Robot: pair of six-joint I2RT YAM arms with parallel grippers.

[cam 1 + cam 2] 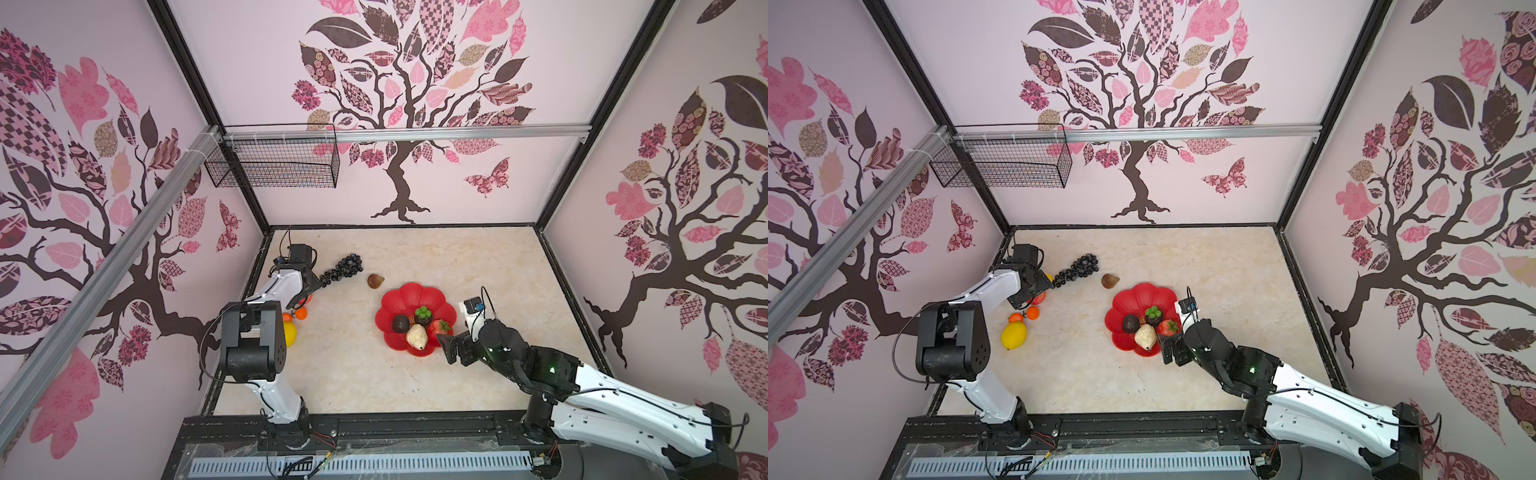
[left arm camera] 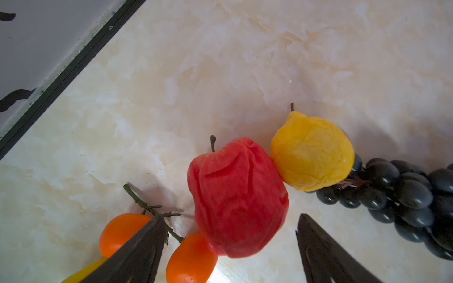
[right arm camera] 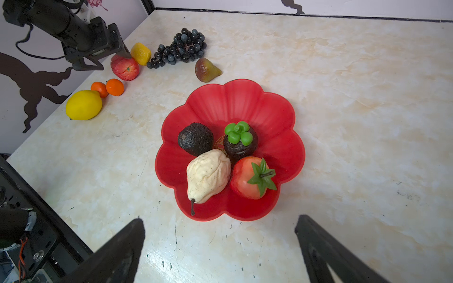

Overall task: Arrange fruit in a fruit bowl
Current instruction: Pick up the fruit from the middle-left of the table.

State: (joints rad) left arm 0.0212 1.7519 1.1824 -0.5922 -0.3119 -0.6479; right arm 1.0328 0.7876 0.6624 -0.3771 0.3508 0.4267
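Within the glossy red petalled plastic bowl sit four toy fruits (seven wait leftward), left fingers and right fingers apart.

Looks down past the right end effector, dark fingers spread wide and gripping nothing, onto a marbled counter. Finds a red flower-shaped bowl just beyond, carrying an avocado, a dark fruit with a green cap, a cream pear and a red fruit with green leaves, bunched together. Takes in, farther off on the counter, a fig, grapes, a small lemon, an apple, two oranges and a large lemon. Catches the left end effector, fingers apart, over the apple.
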